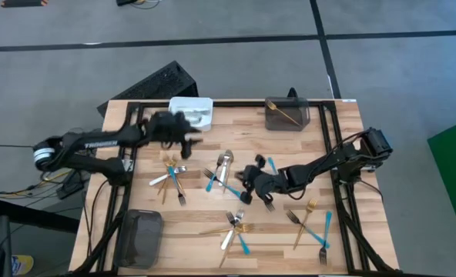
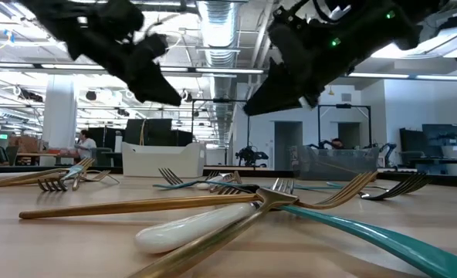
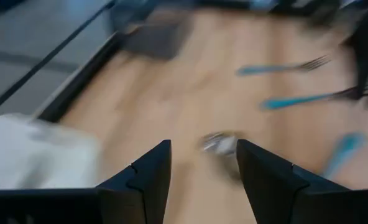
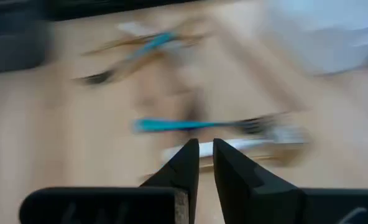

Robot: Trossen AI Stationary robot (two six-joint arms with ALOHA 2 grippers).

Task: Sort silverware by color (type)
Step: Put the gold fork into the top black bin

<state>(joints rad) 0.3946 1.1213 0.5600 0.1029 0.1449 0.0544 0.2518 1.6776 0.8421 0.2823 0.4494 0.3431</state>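
Silverware [image 1: 236, 200] lies scattered across the wooden table [image 1: 343, 238] in the high view: blue-handled, gold and plain pieces in loose clusters, with a white bin [image 1: 192, 112] and a dark bin [image 1: 287, 114] along the far edge and another dark bin [image 1: 139, 235] at the near left corner. My left gripper [image 1: 188, 137] hangs just beside the white bin; my right gripper [image 1: 249, 175] sits low over the middle cluster, near a blue-handled fork [image 1: 220, 183].

Low view: both arms hang above the tabletop, and a gold fork [image 2: 213, 202] crosses a white-handled piece [image 2: 198, 225] and a teal handle [image 2: 367, 228] right in front, so pieces overlap and I judge I should pick from an end that lies free.

Left wrist view: my left fingers [image 3: 148, 177] stand spread with nothing between them, over bare wood with a small silvery blur beyond.

Right wrist view: my right fingers [image 4: 185, 165] are nearly pressed together, only a thin gap showing, and I cannot tell whether anything is pinched. A blue-handled fork [image 4: 202, 124] lies just ahead with a pale piece beside it. To do this well, I would centre the tips across one handle only, clear of its neighbour, before lifting.
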